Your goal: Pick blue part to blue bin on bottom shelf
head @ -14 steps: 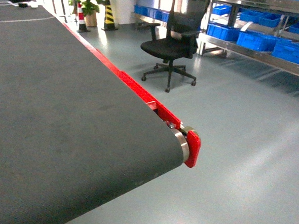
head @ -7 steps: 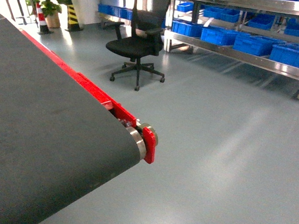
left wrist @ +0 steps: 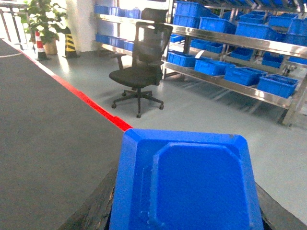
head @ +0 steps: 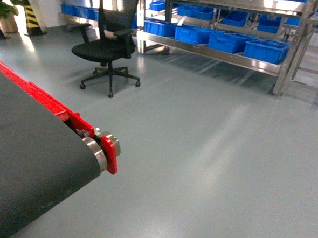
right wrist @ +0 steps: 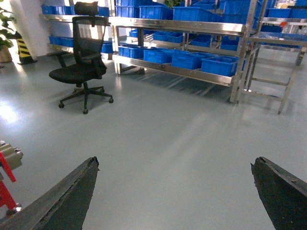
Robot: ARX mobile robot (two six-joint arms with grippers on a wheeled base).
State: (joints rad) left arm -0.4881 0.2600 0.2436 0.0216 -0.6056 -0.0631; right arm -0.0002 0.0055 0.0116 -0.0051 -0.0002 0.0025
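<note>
The blue part (left wrist: pixel 187 184) fills the lower middle of the left wrist view, a blue block with chamfered corners. My left gripper (left wrist: pixel 185 207) is shut on it, with a dark finger showing on each side. My right gripper (right wrist: pixel 175 163) stands open over bare floor with nothing between its fingers. Several blue bins (head: pixel 266 50) sit in a row on the bottom shelf (head: pixel 206 52) of the steel rack, far across the floor. I cannot tell which of them is the blue bin of the task. Neither gripper shows in the head view.
The dark conveyor belt (head: pixel 21 159) with its red side rail and end roller (head: pixel 100 150) lies at the left. A black office chair (head: pixel 106 48) stands on the grey floor between belt and rack. A potted plant (head: pixel 4 1) and a striped post stand at the back left.
The head view has swung to the right. The belt's end has slid left in the picture, and the steel rack with its blue bins has come into fuller view.
</note>
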